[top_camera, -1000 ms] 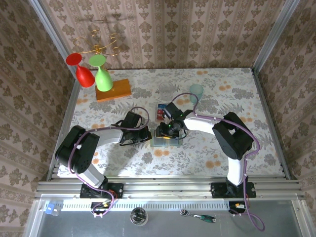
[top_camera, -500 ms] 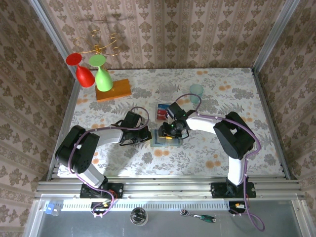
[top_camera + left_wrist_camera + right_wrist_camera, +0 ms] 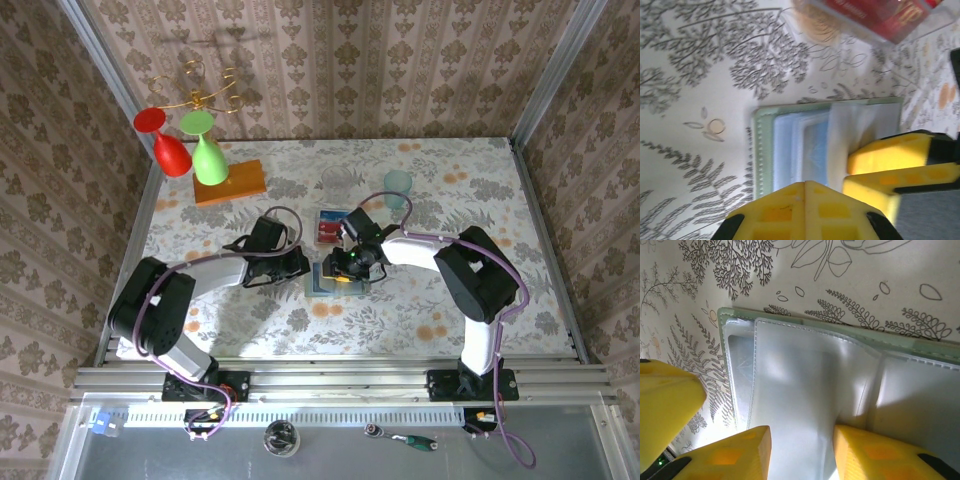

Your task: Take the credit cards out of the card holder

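The pale grey-green card holder (image 3: 322,285) lies open on the table's middle. Its clear slots (image 3: 805,385) look empty, with a bluish inset (image 3: 815,145) under them. My left gripper (image 3: 805,184) is shut, its tip held above the table by the holder's left edge with nothing held. My right gripper (image 3: 802,450) is open, its yellow fingers (image 3: 890,160) standing apart on the clear slot panel. The left gripper (image 3: 300,268) is at the holder's left side, the right gripper (image 3: 347,266) over its middle. Red credit cards (image 3: 328,228) lie on the table just behind the holder, and again as credit cards (image 3: 875,12) beyond it.
An orange wooden block (image 3: 230,182) with a red and a green glass stands at the back left, under a gold wire stand (image 3: 200,90). A clear glass (image 3: 335,182) and a pale teal cup (image 3: 398,182) stand at the back middle.
The left wrist has shifted a little toward the back. The right gripper has crept slightly back and to the right over the holder, its jaws a touch narrower.
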